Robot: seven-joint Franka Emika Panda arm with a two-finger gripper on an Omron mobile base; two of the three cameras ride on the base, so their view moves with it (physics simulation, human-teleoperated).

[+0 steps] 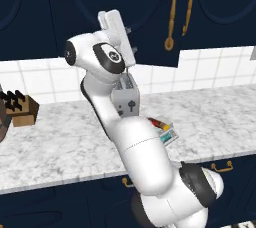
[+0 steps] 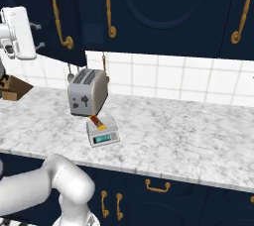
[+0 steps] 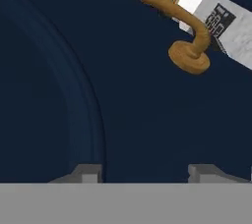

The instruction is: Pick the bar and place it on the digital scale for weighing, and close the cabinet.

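1. Gripper (image 3: 140, 171): the fingertips (image 3: 86, 173) stand spread, holding nothing, right up against the navy door panel of the cabinet (image 2: 163, 7), below a curved brass handle (image 3: 162, 7).
2. Digital scale (image 2: 103, 133): on the marble counter (image 2: 188, 126), teal display facing forward.
3. Bar (image 2: 96, 122): lying on the scale's flat top.
4. Toaster (image 2: 88, 91): just behind the scale, near the tiled wall.
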